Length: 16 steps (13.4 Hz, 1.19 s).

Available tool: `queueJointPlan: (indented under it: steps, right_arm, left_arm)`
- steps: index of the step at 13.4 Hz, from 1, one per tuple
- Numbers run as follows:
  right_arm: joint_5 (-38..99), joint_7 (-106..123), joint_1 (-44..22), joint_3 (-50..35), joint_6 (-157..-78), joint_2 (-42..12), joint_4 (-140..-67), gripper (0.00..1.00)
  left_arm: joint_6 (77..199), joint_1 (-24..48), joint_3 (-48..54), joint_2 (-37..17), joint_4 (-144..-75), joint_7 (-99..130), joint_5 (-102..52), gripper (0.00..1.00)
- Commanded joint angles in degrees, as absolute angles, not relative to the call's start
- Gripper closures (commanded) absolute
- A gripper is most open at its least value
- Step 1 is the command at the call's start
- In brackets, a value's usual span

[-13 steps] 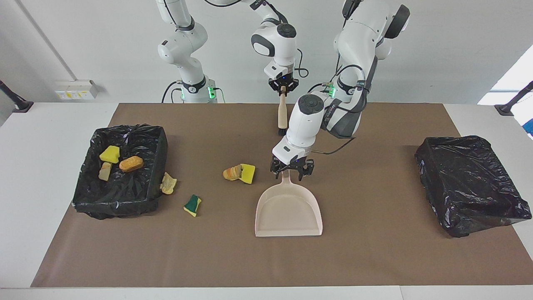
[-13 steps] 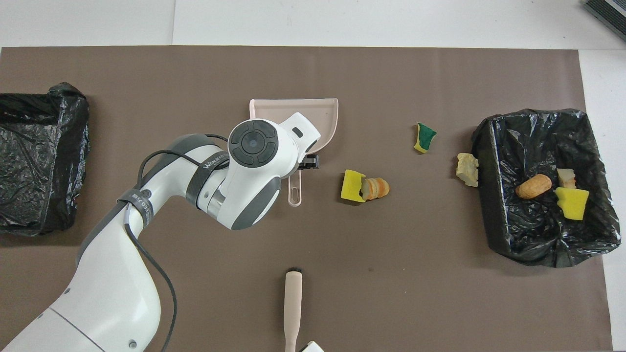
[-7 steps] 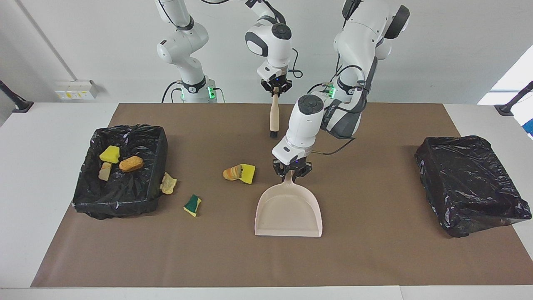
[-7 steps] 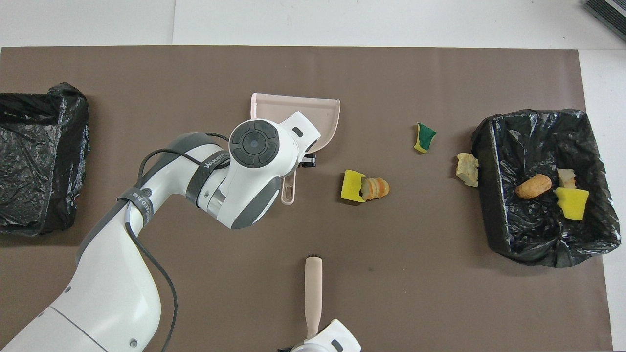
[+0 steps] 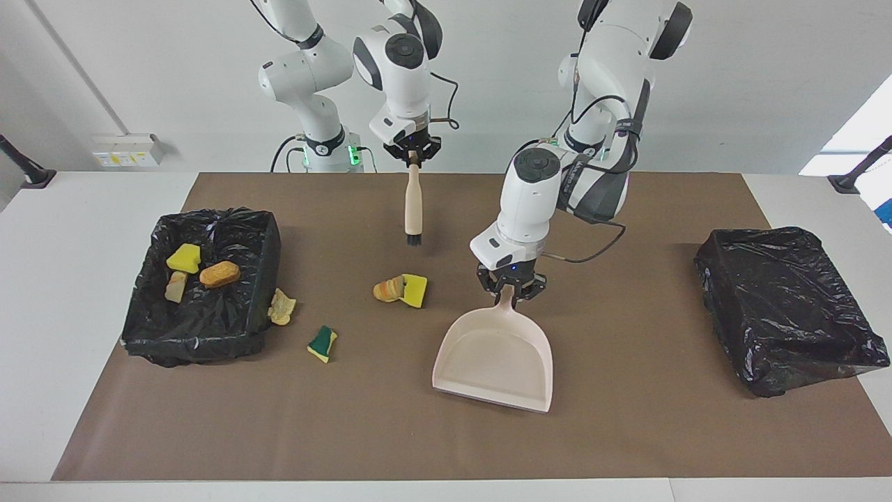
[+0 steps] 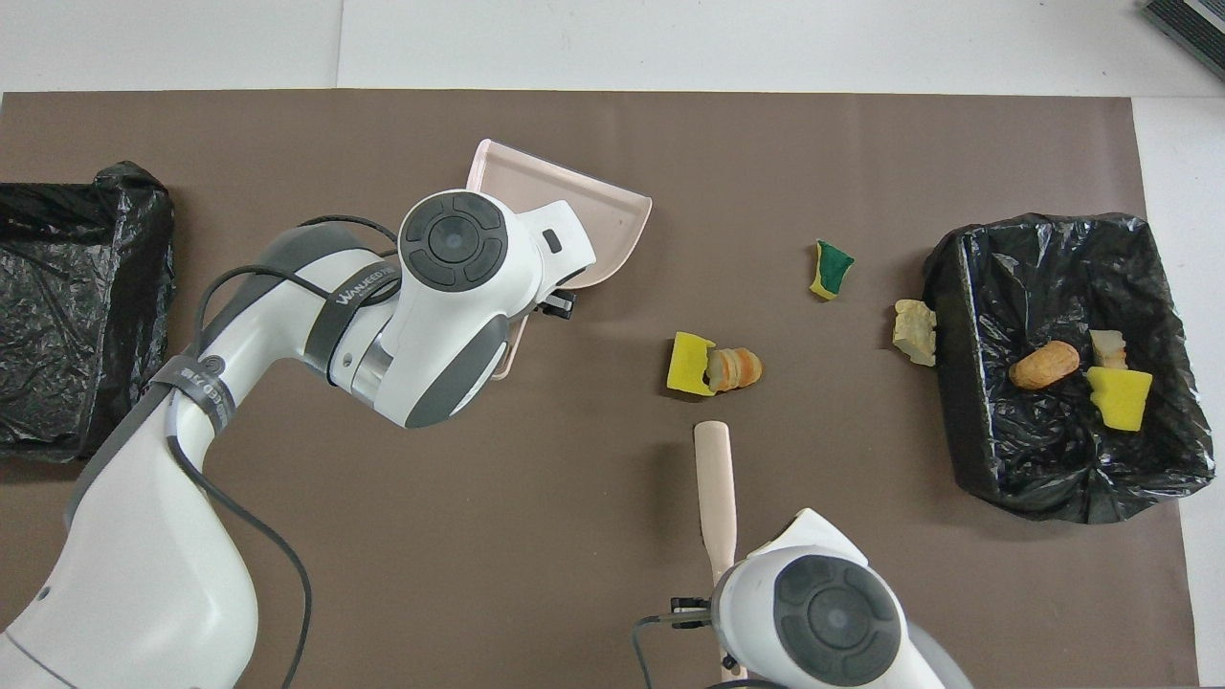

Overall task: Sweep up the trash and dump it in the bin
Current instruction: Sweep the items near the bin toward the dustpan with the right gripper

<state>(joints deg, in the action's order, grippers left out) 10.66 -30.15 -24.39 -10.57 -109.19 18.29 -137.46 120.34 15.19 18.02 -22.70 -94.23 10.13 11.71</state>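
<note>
White worktop (image 5: 83, 230) under brown mat (image 5: 627, 432), white wall above. Trash: yellow sponge (image 5: 415, 290) touching orange lump (image 5: 388, 288) mid-mat; green-and-yellow piece (image 5: 323, 344) and tan scrap (image 5: 282, 307) beside black-lined bin (image 5: 259, 279); three more inside. Left gripper (image 5: 511, 291) clamped on tilted beige dustpan (image 5: 496, 362). Right gripper (image 5: 413, 155) closed on hanging brush (image 5: 413, 209), over mat.

A: Where's the open room? Lower strip of the facing view, bare brown mat (image 5: 348, 439) all along the bottom.

B: Middle's crowded though: dustpan (image 5: 496, 359) centre frame, yellow sponge chunk (image 5: 415, 290) and orange lump (image 5: 387, 288) just beside it, green-and-yellow piece (image 5: 322, 344) lower left, lined bins (image 5: 202, 286) at both edges, brush (image 5: 413, 209) hanging upper centre.
</note>
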Motion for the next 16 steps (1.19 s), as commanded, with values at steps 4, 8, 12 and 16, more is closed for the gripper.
queueJointPlan:
  steps: [4, 8, 12, 16]
  right_arm:
    - [-0.76, -13.38, -6.27, -11.16, -111.26, 12.5, -133.78, 1.0]
    - [-9.3, -7.91, 2.62, -11.16, -118.98, 9.33, -133.68, 1.0]
    - [-12.74, -7.65, 8.25, -11.16, -125.76, 4.23, -134.65, 1.0]
    - [-7.5, -7.65, 6.43, -11.69, -123.67, 3.96, -134.3, 1.0]
  left_arm:
    - [108.82, 14.51, 18.02, -17.58, -95.71, -9.62, 12.57, 1.0]
    - [106.87, 13.8, 18.11, -15.91, -98.0, -28.61, 12.57, 1.0]
    - [107.31, 13.62, 18.11, -12.23, -104.65, -40.6, 12.57, 1.0]
    - [108.02, 14.33, 20.03, -9.58, -109.95, -40.87, 12.39, 1.0]
